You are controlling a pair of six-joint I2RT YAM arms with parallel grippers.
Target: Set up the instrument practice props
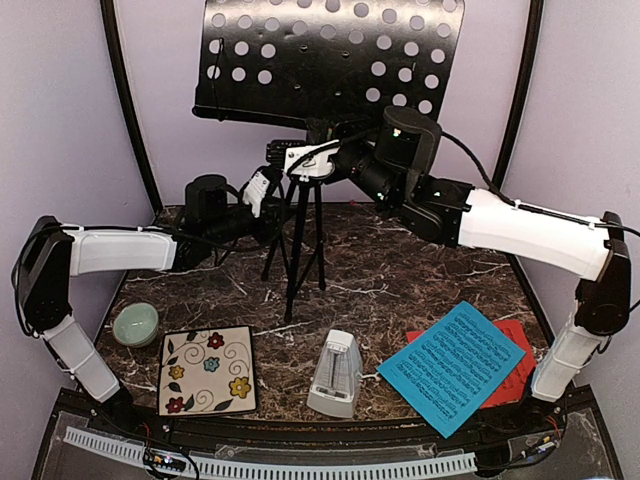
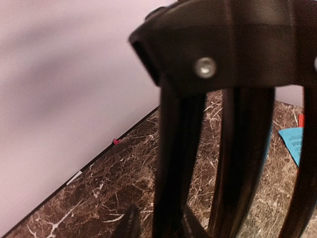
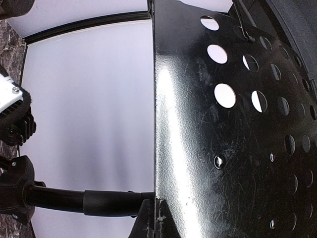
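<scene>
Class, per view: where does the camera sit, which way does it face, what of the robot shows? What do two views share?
Top external: above and behind, facing the music stand; both arms show.
Left wrist: low, facing the stand's legs; own fingertips show.
Right wrist: raised, facing its perforated desk; own fingers show.
Shared: blue sheet, top and left wrist.

Black tripod music stand (image 1: 300, 90) upright at rear.
Blue music sheet (image 1: 455, 365) overlapping red sheet (image 1: 515, 350); white metronome (image 1: 335, 373) standing just left.

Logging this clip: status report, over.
Right gripper shut on music stand desk edge. Left gripper at its legs, jaws unclear. Music sheets, metronome not yet placed. Nothing seen blocking.
</scene>
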